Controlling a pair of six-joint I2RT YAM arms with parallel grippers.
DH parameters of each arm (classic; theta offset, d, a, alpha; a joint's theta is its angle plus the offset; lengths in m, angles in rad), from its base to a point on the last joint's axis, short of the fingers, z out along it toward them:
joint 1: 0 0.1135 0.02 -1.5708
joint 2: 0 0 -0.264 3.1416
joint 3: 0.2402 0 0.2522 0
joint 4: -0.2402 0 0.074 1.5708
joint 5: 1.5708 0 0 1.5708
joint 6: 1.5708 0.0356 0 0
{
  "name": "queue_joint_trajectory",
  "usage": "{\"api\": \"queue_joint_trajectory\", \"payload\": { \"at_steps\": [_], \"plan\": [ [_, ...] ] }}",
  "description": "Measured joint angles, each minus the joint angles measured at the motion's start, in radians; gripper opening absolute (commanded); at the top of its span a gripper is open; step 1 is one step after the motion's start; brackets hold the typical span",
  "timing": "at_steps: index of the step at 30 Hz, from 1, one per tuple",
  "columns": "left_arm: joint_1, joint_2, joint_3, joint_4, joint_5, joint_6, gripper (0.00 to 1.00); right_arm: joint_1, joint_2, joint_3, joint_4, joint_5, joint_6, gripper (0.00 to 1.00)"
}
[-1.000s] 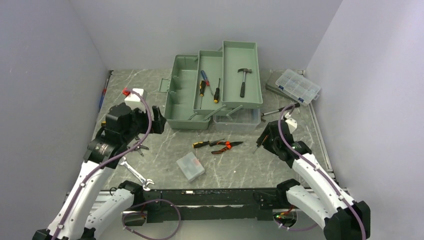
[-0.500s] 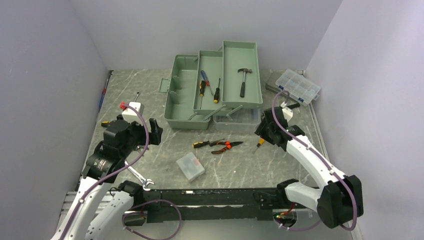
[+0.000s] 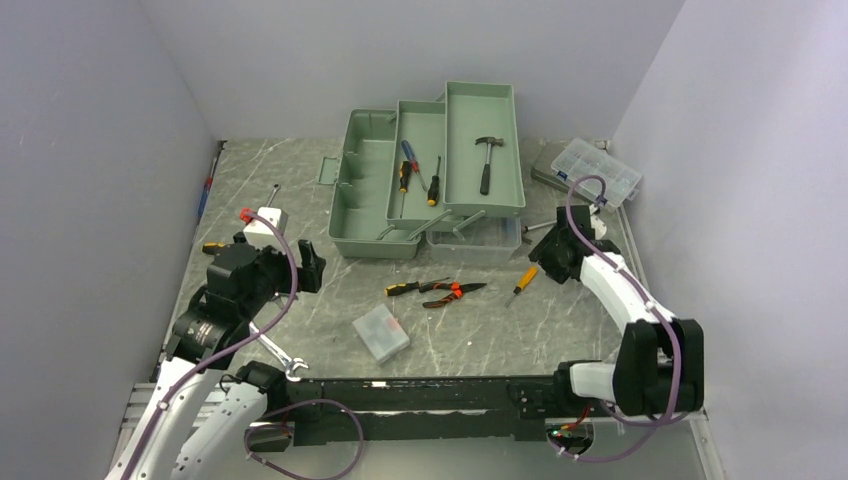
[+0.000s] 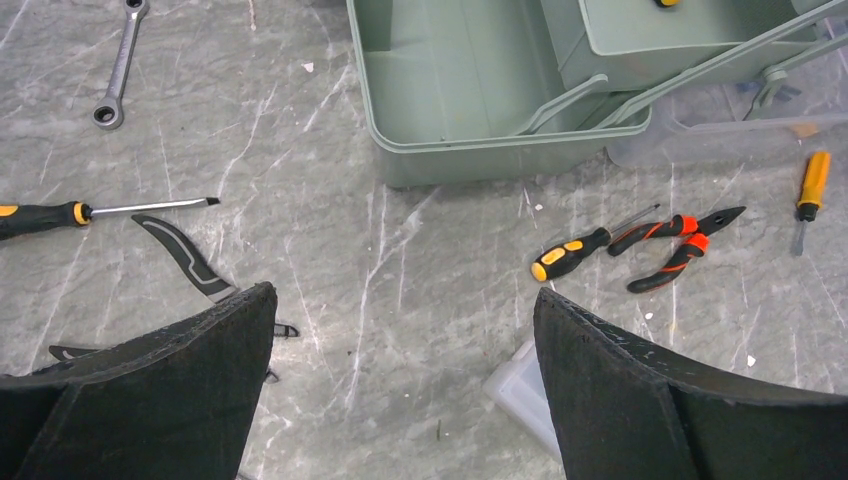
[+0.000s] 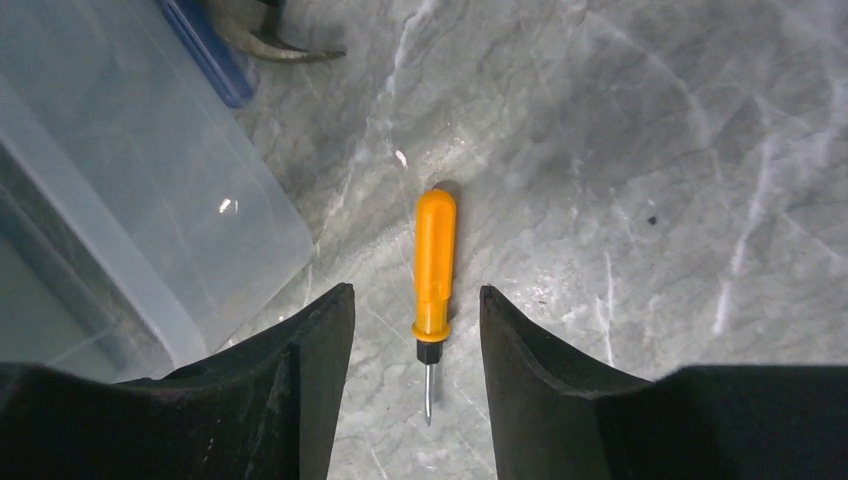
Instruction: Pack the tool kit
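1 orange screwdriver (image 5: 433,262) lies on the table (image 3: 330,300) just beside the clear lid (image 5: 150,200). It sits between the right gripper's (image 5: 415,295) parted jaws, untouched, nothing gripped. Left gripper (image 4: 405,295) is spread wide and empty, over the left-side tools. Tool kit (image 3: 430,180) stands open at back centre, trays folded out, hammer (image 3: 487,160) inside. Step: grabbing the screwdriver. Next, likely: go lower, jaws square across the handle, close, carry to a tray.

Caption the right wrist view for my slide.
Right gripper open over a small orange-handled screwdriver lying on the marble table beside a clear plastic box.
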Motion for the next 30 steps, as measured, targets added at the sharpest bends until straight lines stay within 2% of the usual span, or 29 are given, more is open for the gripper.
{"api": "queue_joint_trajectory", "payload": {
  "at_steps": [6, 13, 17, 19, 26, 30],
  "plan": [
    [0.000, -0.007, 0.000, 0.000, -0.001, 0.000, 0.99, -0.001, 0.116, 0.000, 0.042, -0.068, -0.001, 0.52],
    [0.000, -0.018, 0.000, -0.001, -0.006, 0.001, 0.99, -0.002, 0.212, 0.000, 0.055, -0.073, -0.002, 0.48],
    [0.000, -0.020, 0.000, -0.001, -0.011, 0.002, 0.99, -0.002, 0.278, 0.034, 0.059, -0.073, -0.010, 0.30],
    [0.000, -0.020, 0.000, -0.001, -0.013, 0.004, 0.99, -0.002, 0.305, 0.053, 0.059, -0.073, -0.020, 0.01],
    [0.000, -0.020, 0.000, -0.001, -0.024, 0.017, 0.99, -0.003, 0.308, 0.071, 0.029, -0.068, -0.065, 0.00],
    [0.000, -0.020, 0.000, -0.001, -0.026, 0.018, 0.99, -0.006, 0.224, 0.071, -0.033, -0.036, -0.109, 0.00]
  ]
}}
